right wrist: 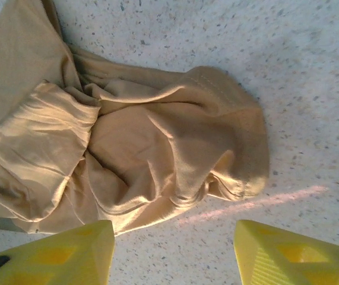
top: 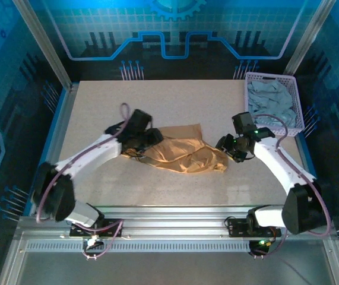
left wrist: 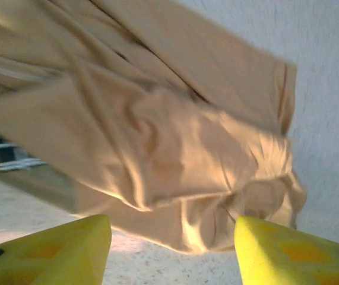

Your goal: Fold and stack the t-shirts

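A tan t-shirt lies crumpled in the middle of the table. The left wrist view shows its bunched folds just beyond the yellow fingertips. My left gripper sits at the shirt's left end, open, with nothing between its fingers. My right gripper hovers at the shirt's right end, open and empty; from its wrist camera the rumpled tan t-shirt edge lies ahead of the gap. A pale grey-blue t-shirt is heaped inside the basket.
The lavender lattice basket stands at the table's back right corner. Speckled tabletop stretches behind and in front of the tan shirt. A metal rail runs along the near edge by the arm bases.
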`<action>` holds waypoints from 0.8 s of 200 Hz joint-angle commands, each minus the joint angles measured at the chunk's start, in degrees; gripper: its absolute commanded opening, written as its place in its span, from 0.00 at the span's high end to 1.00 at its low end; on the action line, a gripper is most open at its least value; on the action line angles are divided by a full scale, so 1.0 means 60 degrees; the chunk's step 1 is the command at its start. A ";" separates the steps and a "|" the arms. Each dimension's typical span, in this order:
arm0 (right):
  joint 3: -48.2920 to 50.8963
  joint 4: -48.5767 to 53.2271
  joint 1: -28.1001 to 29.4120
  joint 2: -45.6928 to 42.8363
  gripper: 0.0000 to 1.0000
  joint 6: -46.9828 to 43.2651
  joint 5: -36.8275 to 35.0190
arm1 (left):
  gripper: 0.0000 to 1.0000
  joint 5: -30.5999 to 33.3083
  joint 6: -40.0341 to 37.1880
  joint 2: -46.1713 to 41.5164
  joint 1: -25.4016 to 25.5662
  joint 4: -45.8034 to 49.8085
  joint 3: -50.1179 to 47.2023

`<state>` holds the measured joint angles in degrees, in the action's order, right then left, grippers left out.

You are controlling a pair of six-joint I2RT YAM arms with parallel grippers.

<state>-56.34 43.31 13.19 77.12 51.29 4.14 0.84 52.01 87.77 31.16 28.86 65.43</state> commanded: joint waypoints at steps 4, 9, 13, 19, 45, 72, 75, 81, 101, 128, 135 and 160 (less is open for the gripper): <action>-0.0367 -0.0828 0.0029 0.0961 0.47 0.0147 0.0361 | 0.41 0.0224 -0.1455 0.1686 0.0809 -0.0210 0.1542; -0.0450 -0.0897 0.0020 0.1068 0.47 0.0129 0.0358 | 0.40 0.0328 -0.1542 0.2035 0.0854 0.0114 0.1802; -0.0516 -0.0965 0.0028 0.1182 0.47 0.0098 0.0343 | 0.40 0.0369 -0.1519 0.2322 0.0853 0.0351 0.1983; -0.0584 -0.1017 0.0034 0.1293 0.47 0.0072 0.0332 | 0.39 0.0420 -0.1361 0.2664 0.0836 0.0677 0.2170; -0.0732 -0.0685 -0.0148 0.1769 0.46 0.0180 0.0470 | 0.41 0.0865 -0.0042 0.3153 0.0620 0.1959 0.2491; -0.0425 -0.0279 -0.0275 0.1626 0.42 0.0425 0.0241 | 0.40 0.1674 0.0716 0.2965 0.0599 0.3059 0.2640; -0.0329 -0.0339 -0.0315 0.1582 0.42 0.0459 0.0298 | 0.40 0.1760 0.0779 0.2930 0.0605 0.3140 0.2621; -0.0211 -0.0415 -0.0347 0.1548 0.41 0.0521 0.0351 | 0.39 0.1901 0.0810 0.2853 0.0581 0.3187 0.2537; -0.0044 -0.0433 -0.0397 0.1749 0.41 0.0534 0.0397 | 0.38 0.1712 0.0819 0.2842 0.0341 0.2901 0.2149; 0.0081 -0.0451 -0.0365 0.2236 0.41 0.0561 0.0453 | 0.39 0.1593 0.0796 0.3148 -0.0002 0.2298 0.1921; 0.0109 -0.0465 -0.0353 0.2325 0.41 0.0574 0.0452 | 0.39 0.1592 0.0768 0.3267 -0.0083 0.2159 0.1925; 0.0291 -0.0288 -0.0339 0.2498 0.45 0.0832 0.0347 | 0.43 0.1544 0.0624 0.3770 -0.0253 0.1921 0.2147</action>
<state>-56.10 39.48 11.44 90.72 54.17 6.11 9.28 55.61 107.39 30.61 42.28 77.95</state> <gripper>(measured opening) 0.568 0.593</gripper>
